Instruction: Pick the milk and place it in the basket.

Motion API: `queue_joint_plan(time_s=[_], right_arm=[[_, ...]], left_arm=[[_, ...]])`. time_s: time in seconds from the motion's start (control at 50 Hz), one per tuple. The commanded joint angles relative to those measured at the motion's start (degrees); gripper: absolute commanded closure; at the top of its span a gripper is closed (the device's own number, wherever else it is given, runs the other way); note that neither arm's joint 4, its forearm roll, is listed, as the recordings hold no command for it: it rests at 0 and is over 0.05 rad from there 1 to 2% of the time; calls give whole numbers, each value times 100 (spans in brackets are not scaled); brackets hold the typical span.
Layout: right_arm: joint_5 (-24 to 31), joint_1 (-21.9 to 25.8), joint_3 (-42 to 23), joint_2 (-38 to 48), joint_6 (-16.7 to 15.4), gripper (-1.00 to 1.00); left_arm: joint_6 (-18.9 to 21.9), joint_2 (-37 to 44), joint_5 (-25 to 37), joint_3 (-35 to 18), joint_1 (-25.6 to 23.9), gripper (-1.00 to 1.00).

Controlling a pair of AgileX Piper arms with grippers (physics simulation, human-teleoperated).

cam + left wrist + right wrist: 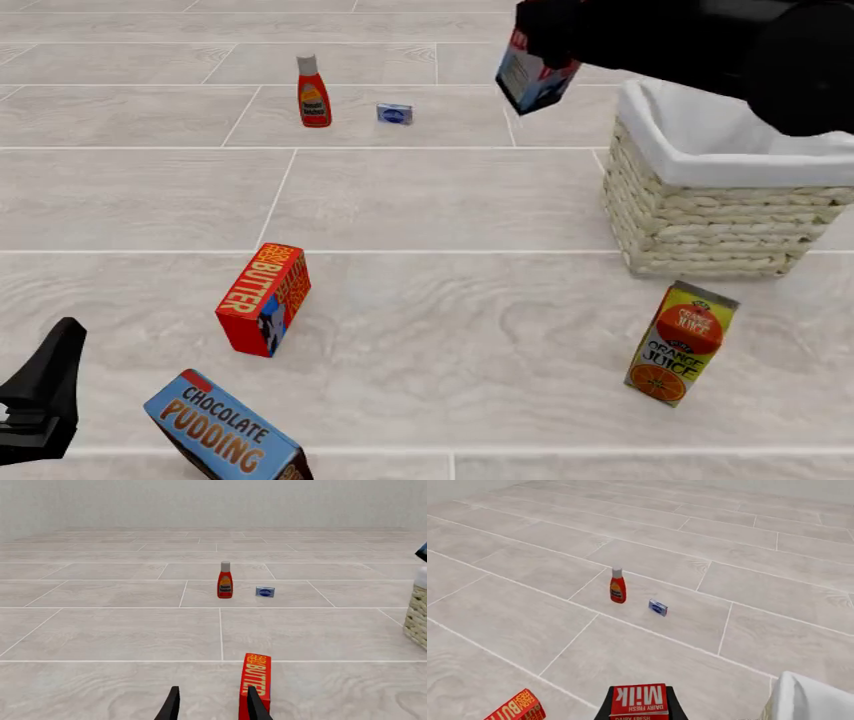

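Looking down the left wrist camera first: the left gripper [212, 705] is sitting low with its two dark fingers spread apart and nothing between them, so it's idling. The butter box [255, 676] is standing just past one fingertip, a red sauce bottle [225, 580] and a little blue packet [265, 591] are further out on the tiled table [120, 630], and a sliver of the basket [418, 614] is poking in at the edge.

From the front camera, the right gripper [550, 48] is hanging up in the air clamped on the milk [534, 72], and the carton is tilting a bit. It's off the table, near the basket's far left corner but not over the opening yet as far as I can judge. The orange juice carton [681, 343] is standing near the basket's front side, and a chocolate pudding box [227, 430] is lying tilted down by the left arm.

Right wrist camera: the milk is filling the gap between the fingers, label facing the lens, with the basket's white liner showing off to one side.

So I'm reading this as the carry step. Next it's needing to swing the carton across the rim, get it over the liner, lower a little, then let go.
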Motion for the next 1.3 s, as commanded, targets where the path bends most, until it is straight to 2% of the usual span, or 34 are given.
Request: queue_joint_plan(time_s=[0.02,0.56,0.78,0.92,1.3], right_arm=[[52,-366,-125,-334,119,100],[192,-1456,-221,-567,139,100],[243,-1871,-258,-520,54,100],[262,-2319,-275,-454,5,100],[260,-2893,-269,-175,-237,100]], left_arm=[[1,1,0,0,-1,-100],[2,0,0,0,-1,-100],[0,0,0,0,0,-100],[0,1,0,0,-1,-100],[1,0,0,0,0,-100]])
